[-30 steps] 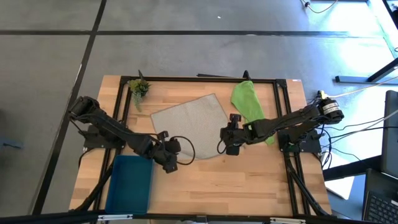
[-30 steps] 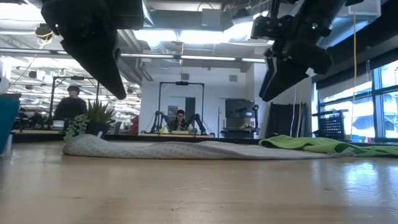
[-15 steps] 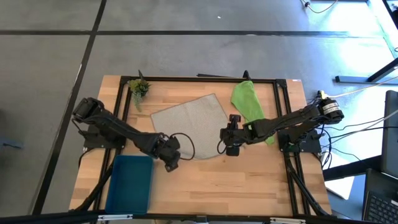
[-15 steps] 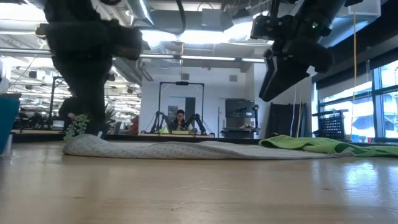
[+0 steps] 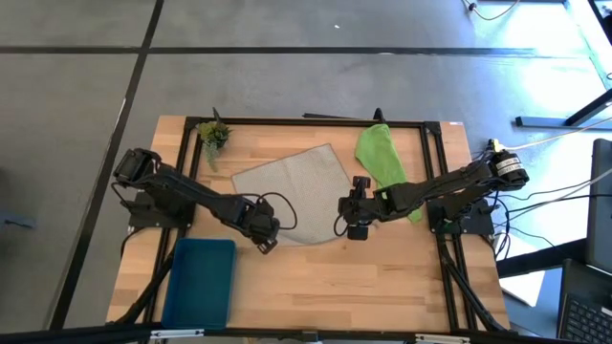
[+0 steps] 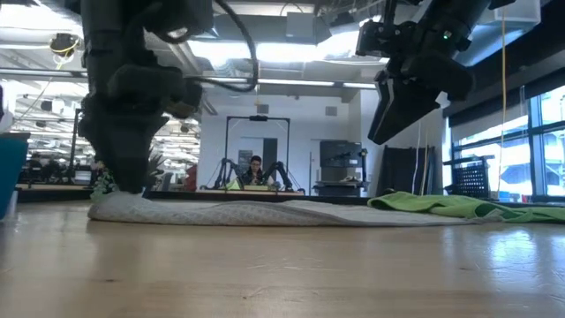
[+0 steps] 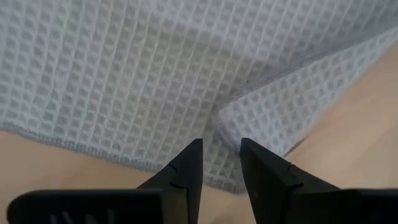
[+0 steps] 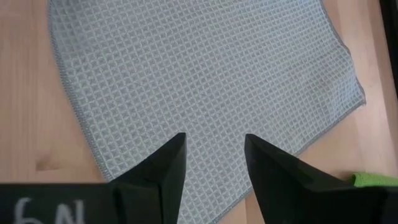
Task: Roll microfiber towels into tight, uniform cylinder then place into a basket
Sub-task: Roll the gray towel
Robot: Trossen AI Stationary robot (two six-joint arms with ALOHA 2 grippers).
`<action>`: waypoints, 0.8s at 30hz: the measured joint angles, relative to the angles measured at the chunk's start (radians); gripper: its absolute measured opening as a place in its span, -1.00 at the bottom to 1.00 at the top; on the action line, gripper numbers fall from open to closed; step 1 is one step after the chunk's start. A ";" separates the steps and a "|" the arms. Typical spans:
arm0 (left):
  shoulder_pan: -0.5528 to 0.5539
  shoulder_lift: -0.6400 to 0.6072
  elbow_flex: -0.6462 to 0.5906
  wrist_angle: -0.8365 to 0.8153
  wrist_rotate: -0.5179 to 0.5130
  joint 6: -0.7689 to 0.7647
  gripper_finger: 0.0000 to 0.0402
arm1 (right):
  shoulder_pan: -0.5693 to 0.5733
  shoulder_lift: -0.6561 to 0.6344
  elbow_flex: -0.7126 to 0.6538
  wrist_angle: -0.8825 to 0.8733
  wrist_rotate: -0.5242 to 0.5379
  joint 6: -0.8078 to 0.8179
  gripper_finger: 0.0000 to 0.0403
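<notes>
My left gripper [image 7: 217, 155], fingers narrowly apart, has dropped onto the near edge of the grey towel [image 5: 292, 191], waffle-textured, spread flat beyond the basket [image 5: 200, 282]. My right gripper [image 5: 356, 229], open, hovers unchanged above its near right corner.

Two towels [image 5: 292, 186], one basket [image 5: 200, 283], one plant [image 5: 213, 136]

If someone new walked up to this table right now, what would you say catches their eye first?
Probably the grey towel spread flat mid-table, with the left gripper down at its near edge, fingers narrowly apart over a folded-over bit of hem, and the right gripper hovering open by its other near corner. Next, the lime green towel crumpled at the far right, and the teal basket at the near left corner.
</notes>
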 joint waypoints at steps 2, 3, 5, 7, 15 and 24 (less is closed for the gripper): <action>0.005 0.000 -0.008 0.000 0.008 0.001 -0.51 | 0.000 0.000 0.000 0.000 0.000 0.000 -0.18; 0.008 0.000 -0.011 0.007 0.009 0.002 -0.51 | 0.000 0.000 0.000 0.000 0.000 0.000 -0.18; 0.013 0.000 -0.013 0.021 0.010 0.010 -0.51 | 0.000 0.000 0.000 0.000 0.000 0.000 -0.18; 0.015 0.000 -0.013 0.040 0.020 0.046 -0.51 | 0.000 0.000 0.000 0.000 0.000 0.000 -0.18; 0.019 0.000 -0.013 0.064 0.104 0.101 -0.51 | 0.000 0.000 0.000 0.000 0.000 0.000 -0.18; 0.019 0.000 -0.013 0.077 0.040 0.111 -0.53 | 0.000 0.000 0.000 0.000 0.001 -0.003 -0.18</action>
